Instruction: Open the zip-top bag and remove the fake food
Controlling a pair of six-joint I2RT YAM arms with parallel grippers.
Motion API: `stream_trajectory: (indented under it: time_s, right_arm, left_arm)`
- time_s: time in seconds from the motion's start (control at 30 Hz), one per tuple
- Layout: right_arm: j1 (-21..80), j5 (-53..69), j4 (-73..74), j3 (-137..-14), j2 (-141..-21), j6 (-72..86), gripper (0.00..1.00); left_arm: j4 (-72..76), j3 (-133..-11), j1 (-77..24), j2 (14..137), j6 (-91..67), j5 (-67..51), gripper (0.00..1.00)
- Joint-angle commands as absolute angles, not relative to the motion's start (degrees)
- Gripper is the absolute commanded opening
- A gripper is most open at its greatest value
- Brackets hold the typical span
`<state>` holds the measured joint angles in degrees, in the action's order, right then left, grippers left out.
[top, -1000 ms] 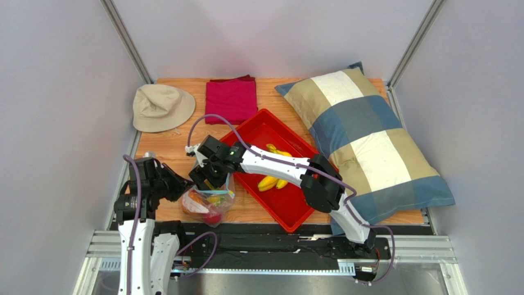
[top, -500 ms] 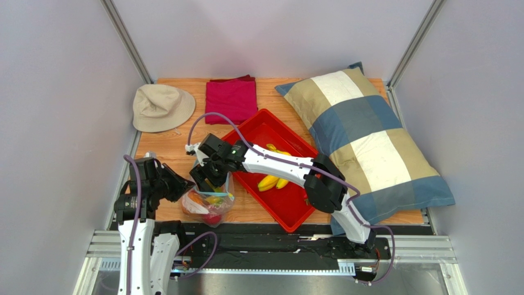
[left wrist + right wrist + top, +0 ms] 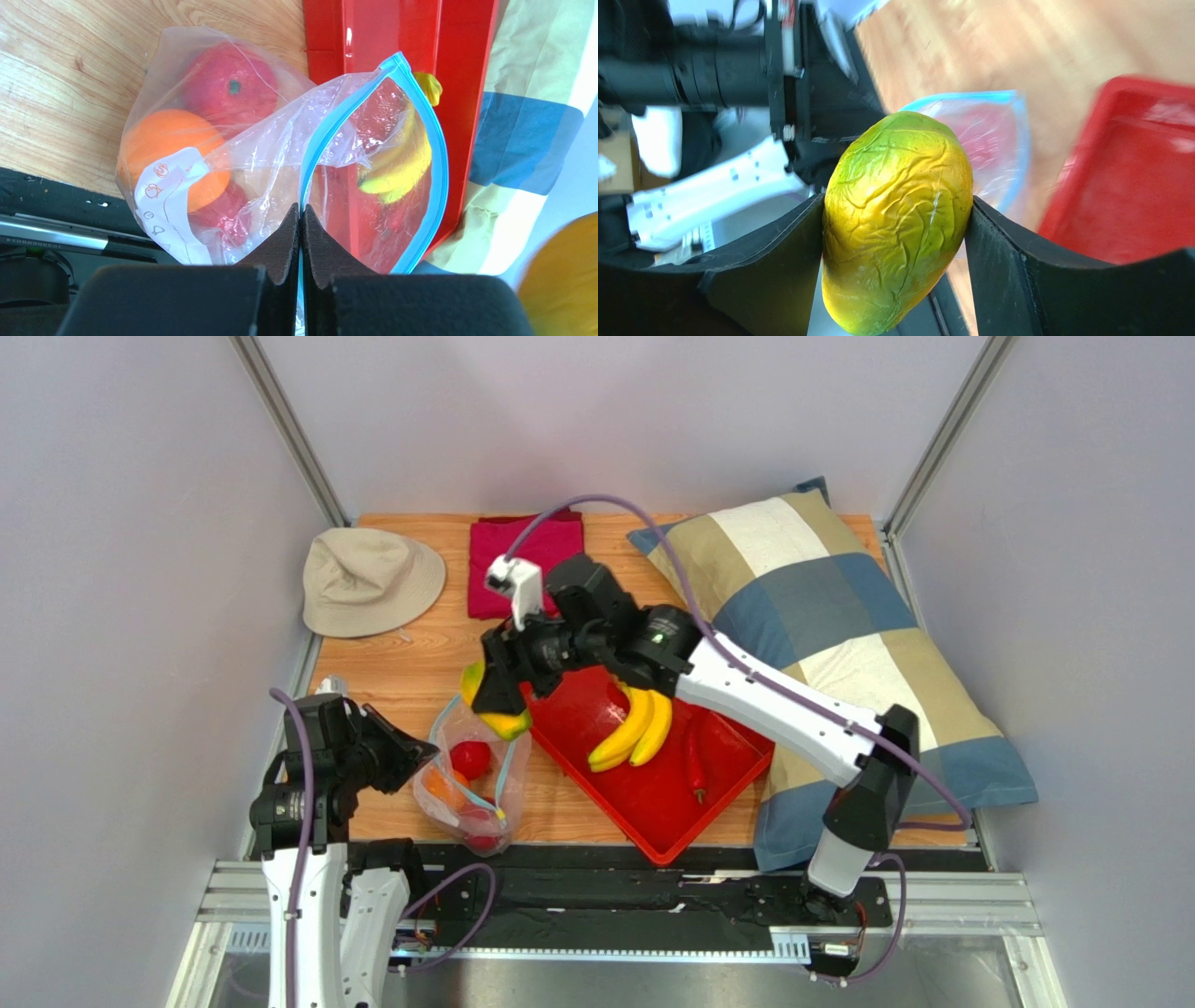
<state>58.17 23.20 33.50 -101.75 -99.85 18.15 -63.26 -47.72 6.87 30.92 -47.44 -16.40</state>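
- Mango (image 3: pixel 896 217) first: your right pincer (image 3: pixel 497 689) is clamped on its two sides, up in the air between the zip-top bag (image 3: pixel 274 150) and the red tray (image 3: pixel 648 805). It is out of the bag, so I think the tray comes next.
- Your left pincer (image 3: pixel 300 218) is pinched tight on the bag's rim. That holds the mouth open and stops the bag sliding on the table (image 3: pixel 400 686).
- The bag is thin, clear and crinkly, with a blue zip strip (image 3: pixel 436 168) round its mouth.
- Inside sit a round red apple (image 3: pixel 224 84) and a smooth orange (image 3: pixel 168 150), so the job is not done.
- The mango is shiny, green and yellow, with little wrinkles.
- Curved yellow bananas (image 3: pixel 631 728) and a thin red chilli (image 3: pixel 696 759) lie in the tray.
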Motion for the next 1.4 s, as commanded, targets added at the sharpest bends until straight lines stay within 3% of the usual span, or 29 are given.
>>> stream_trajectory:
  time_s: [0.0,0.1,0.17,0.27,0.3,0.5,0.67,0.83,0.9,0.93,1.0,1.1,1.37]
  right_arm:
    - [53.27,16.89,29.87,-97.40,-95.28,20.31,0.04]
    - [47.91,13.54,33.03,-91.95,-94.57,19.34,0.04]
    - [45.27,10.82,34.01,-87.04,-94.74,16.88,0.09]
    - [42.90,9.23,34.54,-82.46,-96.15,13.81,0.28]
    - [42.46,9.32,34.72,-82.09,-97.89,13.19,0.39]
    - [42.10,7.30,39.80,-86.12,-103.00,12.22,0.82]
    - [43.15,5.19,43.58,-92.62,-100.90,13.18,1.00]
    - [48.58,7.46,48.43,-102.90,-100.20,12.22,1.00]
    - [50.97,10.26,46.33,-104.41,-99.93,12.39,0.96]
    - [53.24,11.68,45.36,-104.94,-99.93,13.78,0.93]
    - [55.10,15.27,41.50,-105.21,-100.98,15.72,0.71]
    - [58.26,20.20,37.10,-103.10,-102.91,19.68,0.58]
    - [61.96,22.67,32.96,-100.29,-107.48,21.00,0.48]
  left_arm:
    - [-64.07,-51.93,6.85,30.85,-46.23,-15.91,0.00]
    - [-65.65,-56.14,6.86,31.46,-45.00,-14.25,0.00]
    - [-66.53,-58.26,6.77,31.99,-43.86,-13.62,0.00]
    - [-65.75,-59.68,6.77,32.96,-44.73,-14.94,0.00]
    - [-65.22,-58.81,6.77,33.31,-45.52,-16.51,0.00]
    - [-58.54,-56.60,6.77,35.06,-48.34,-22.23,0.00]
    - [-57.75,-56.95,6.85,36.30,-48.08,-23.64,0.00]
    - [-57.57,-55.90,6.77,35.69,-48.16,-23.99,0.00]
    - [-57.57,-55.20,6.77,35.42,-48.16,-24.26,0.00]
    - [-57.48,-54.93,6.77,35.51,-48.16,-24.26,0.00]
    - [-57.39,-54.67,6.77,35.42,-48.25,-24.17,0.00]
    - [-57.30,-54.67,6.85,35.51,-48.34,-24.08,0.00]
    - [-59.33,-54.67,6.85,34.46,-47.02,-21.97,0.00]
